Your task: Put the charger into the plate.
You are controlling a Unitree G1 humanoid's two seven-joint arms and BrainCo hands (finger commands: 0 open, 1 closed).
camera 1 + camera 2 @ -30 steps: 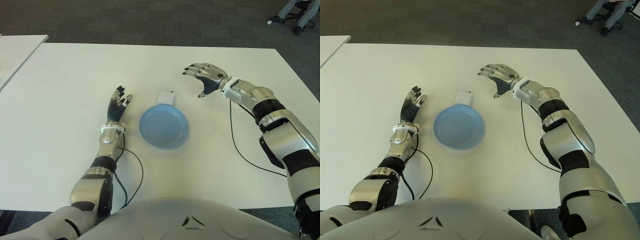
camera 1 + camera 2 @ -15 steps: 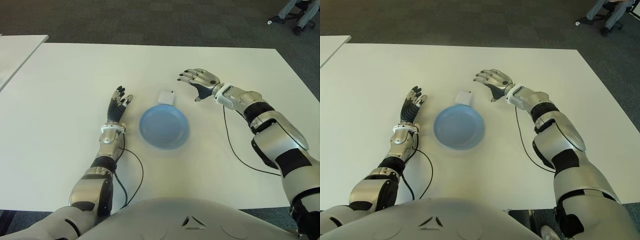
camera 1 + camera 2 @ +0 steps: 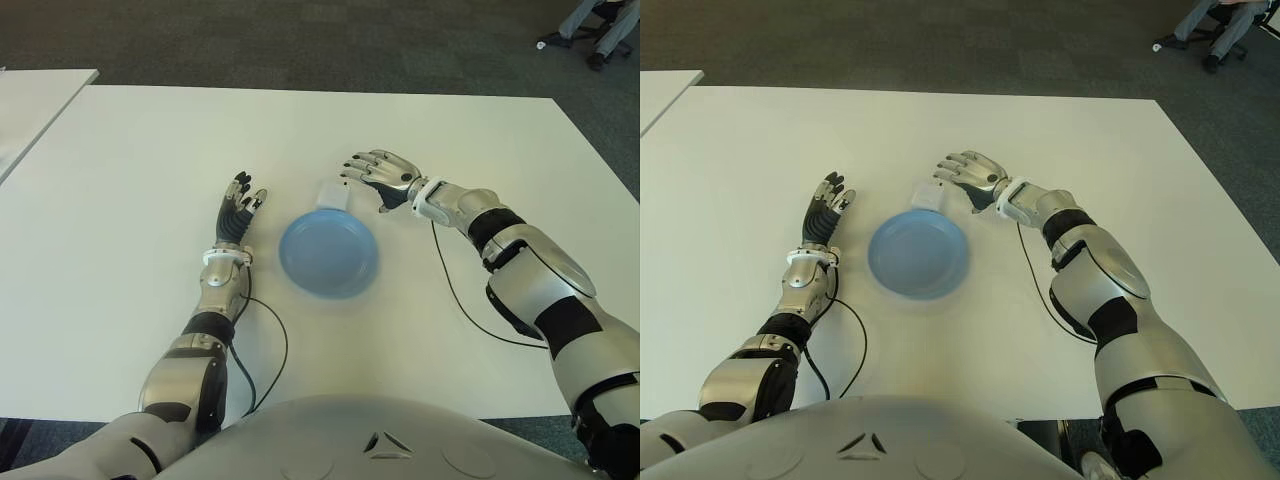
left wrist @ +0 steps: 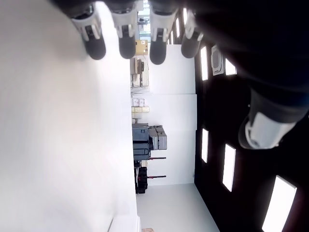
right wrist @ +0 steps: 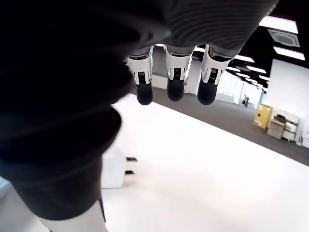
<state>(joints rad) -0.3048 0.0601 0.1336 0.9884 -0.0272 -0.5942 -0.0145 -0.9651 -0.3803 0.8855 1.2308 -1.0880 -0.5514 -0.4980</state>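
A white worktop (image 3: 130, 150) is seen from above, with a round blue plate (image 3: 328, 253) set near its middle. A small white charger (image 3: 333, 195) lies flat on the worktop just beyond the plate's far rim, touching or nearly touching it; it is outside the plate. In the right wrist view the charger (image 5: 116, 171) is shown with two metal prongs sticking out sideways, lying on the bare surface.

The right hand (image 3: 380, 175) is held just beside the charger on its right side, slightly above it, palm down. Its fingers (image 5: 175, 79) are spread and extended, and nothing is held in them; no contact with the charger can be made out. A thin black cable (image 3: 460, 300) trails from the right wrist across the worktop.

The left hand (image 3: 238, 212) is seen to the left of the plate, well apart from the charger, with the fingers (image 4: 123, 36) straight and loosely open, holding nothing.

A second white table's corner (image 3: 40, 95) is visible at the far left, and dark carpet (image 3: 300, 40) lies beyond the worktop.
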